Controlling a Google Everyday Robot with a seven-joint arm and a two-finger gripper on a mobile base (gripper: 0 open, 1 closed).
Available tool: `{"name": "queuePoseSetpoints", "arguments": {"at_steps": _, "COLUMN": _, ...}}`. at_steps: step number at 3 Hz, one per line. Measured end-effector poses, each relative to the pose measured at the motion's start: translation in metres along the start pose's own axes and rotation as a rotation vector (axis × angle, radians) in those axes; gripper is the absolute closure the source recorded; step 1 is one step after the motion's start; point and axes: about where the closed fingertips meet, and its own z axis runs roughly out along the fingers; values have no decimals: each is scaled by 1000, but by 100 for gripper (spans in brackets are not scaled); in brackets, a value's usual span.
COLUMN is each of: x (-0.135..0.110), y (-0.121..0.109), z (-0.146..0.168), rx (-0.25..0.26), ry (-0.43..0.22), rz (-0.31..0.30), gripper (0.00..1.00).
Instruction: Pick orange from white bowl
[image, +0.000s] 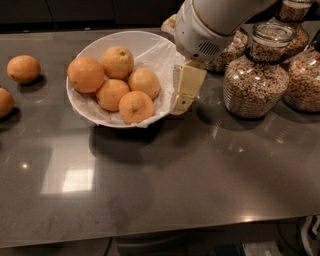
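Note:
The white bowl (148, 42) with a crinkled paper lining stands on the dark counter at the back centre. It holds several oranges. The orange (86, 74), the largest and most reddish one, lies at the bowl's left side, next to a paler one with a stem dimple (118, 61). My gripper (182, 104) hangs from the white arm at the bowl's right rim, with a cream finger (188, 84) pointing down just outside the rim. It is well to the right of the orange and holds nothing that I can see.
Two loose oranges (23, 68) (4, 102) lie on the counter at the far left. Glass cereal jars (257, 75) (303, 80) stand close to the right of the gripper. The counter's front edge runs along the bottom.

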Motion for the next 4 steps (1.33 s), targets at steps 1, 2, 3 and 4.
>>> {"name": "queuePoseSetpoints", "arguments": {"at_steps": 1, "x": -24, "y": -10, "z": 18, "rx": -2, "ry": -61, "rz": -60, "gripper": 0}}
{"name": "queuePoseSetpoints", "arguments": {"at_steps": 2, "x": -43, "y": -16, "z": 38, "rx": -15, "ry": -121, "rz": -117, "gripper": 0}}
{"name": "queuePoseSetpoints", "arguments": {"at_steps": 3, "x": -55, "y": -26, "z": 68, "rx": -28, "ry": -220, "rz": -161, "gripper": 0}}
{"name": "queuePoseSetpoints", "arguments": {"at_steps": 4, "x": -55, "y": -26, "z": 68, "rx": -28, "ry": -221, "rz": -162, "gripper": 0}}
